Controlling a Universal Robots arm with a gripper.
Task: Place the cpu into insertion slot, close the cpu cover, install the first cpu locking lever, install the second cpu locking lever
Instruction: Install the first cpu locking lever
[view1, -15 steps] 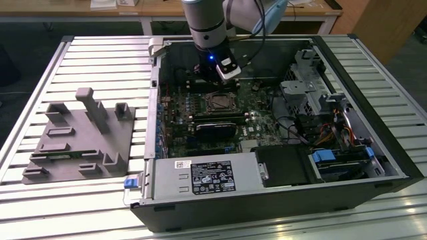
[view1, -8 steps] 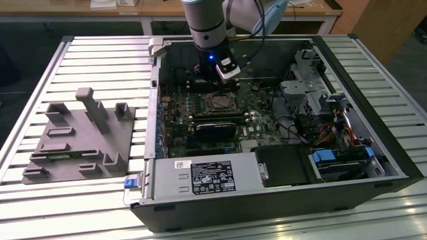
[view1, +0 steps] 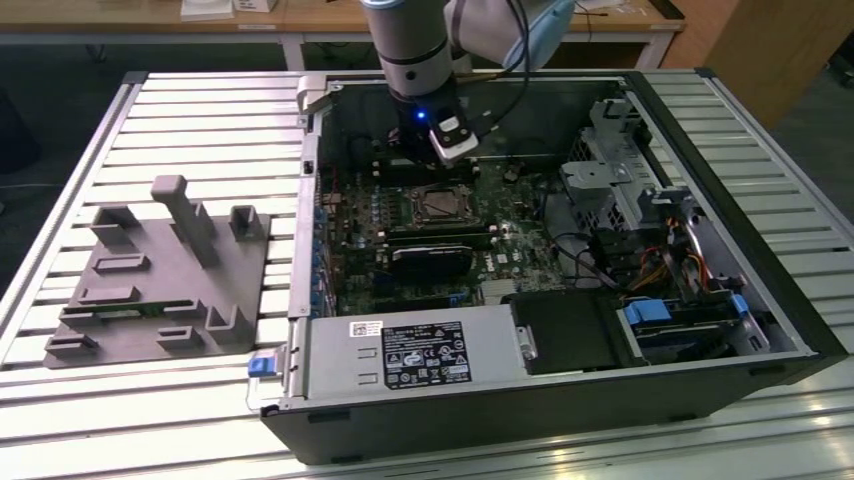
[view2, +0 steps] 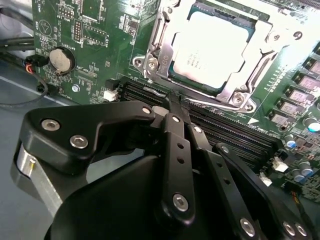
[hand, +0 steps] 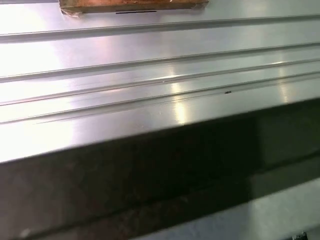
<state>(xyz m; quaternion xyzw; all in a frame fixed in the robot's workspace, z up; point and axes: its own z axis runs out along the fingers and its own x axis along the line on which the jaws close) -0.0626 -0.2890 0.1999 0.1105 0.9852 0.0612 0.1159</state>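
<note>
Cpu (view2: 212, 50) sits in the slot (view2: 165, 75) under the cover (view2: 272, 37), just beyond the closed, empty gripper (view2: 172, 102).

An open computer case (view1: 561, 250) lies on its side on a slatted table (view1: 200, 110), with a moulded fixture tray (view1: 160, 270) at its nine o'clock in the exterior view. Inside, the insertion slot (view1: 441, 203) sits near the board's middle; memory slots (view1: 434, 240) lie just at its six o'clock, the power supply (view1: 407, 355) further toward six, and drive bays (view1: 681, 320) toward four o'clock. In the second wrist view the cpu (view2: 212, 47) rests in the socket under the cpu cover (view2: 160, 50), a coin battery (view2: 62, 60) at its nine o'clock.
</note>
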